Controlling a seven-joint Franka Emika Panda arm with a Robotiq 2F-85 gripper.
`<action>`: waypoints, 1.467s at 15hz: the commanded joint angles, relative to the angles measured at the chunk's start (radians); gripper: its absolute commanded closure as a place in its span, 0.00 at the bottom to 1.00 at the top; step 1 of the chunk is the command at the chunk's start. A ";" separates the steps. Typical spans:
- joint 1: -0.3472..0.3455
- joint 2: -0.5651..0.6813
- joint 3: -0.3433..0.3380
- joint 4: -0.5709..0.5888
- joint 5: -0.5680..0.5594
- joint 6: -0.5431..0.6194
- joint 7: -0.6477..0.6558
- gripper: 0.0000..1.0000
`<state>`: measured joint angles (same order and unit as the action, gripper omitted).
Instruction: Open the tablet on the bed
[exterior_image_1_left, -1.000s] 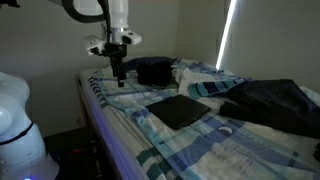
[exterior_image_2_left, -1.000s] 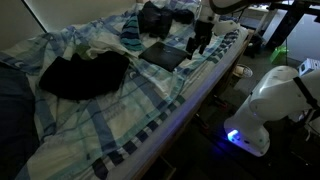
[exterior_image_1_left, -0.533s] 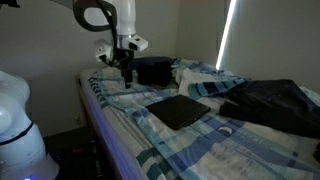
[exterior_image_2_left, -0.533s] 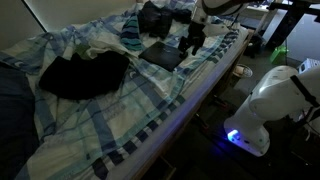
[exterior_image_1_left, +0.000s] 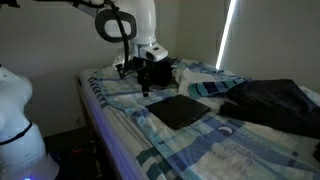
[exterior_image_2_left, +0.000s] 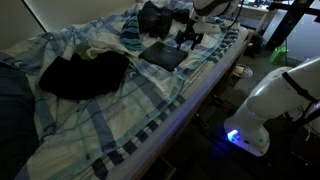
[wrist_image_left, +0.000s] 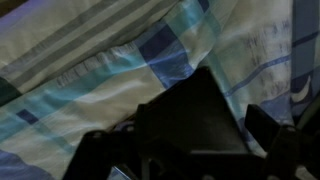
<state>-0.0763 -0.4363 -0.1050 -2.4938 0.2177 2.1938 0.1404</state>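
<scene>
In an exterior view the gripper (exterior_image_1_left: 145, 89) hangs over the plaid bed (exterior_image_1_left: 118, 110), fingers spread wide (holding nothing, as the wrist view confirms). Just right of it the tablet (exterior_image_1_left: 180, 110) lies flat on the bedding, with a rumpled dark cloth (exterior_image_1_left: 275, 105) further right.

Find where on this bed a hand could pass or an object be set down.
Free: the bare plaid stretch of the bed in front of the tablet and dark cloth. Crowded: the end where the bag, tablet and gripper cluster close together.
</scene>
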 joint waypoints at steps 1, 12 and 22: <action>-0.051 0.060 0.013 0.028 0.008 0.020 0.135 0.00; -0.071 0.003 0.051 0.005 -0.017 -0.003 0.267 0.00; -0.179 -0.139 0.068 -0.003 -0.027 0.038 0.515 0.00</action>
<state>-0.2243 -0.5818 -0.0594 -2.4835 0.1853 2.2041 0.6000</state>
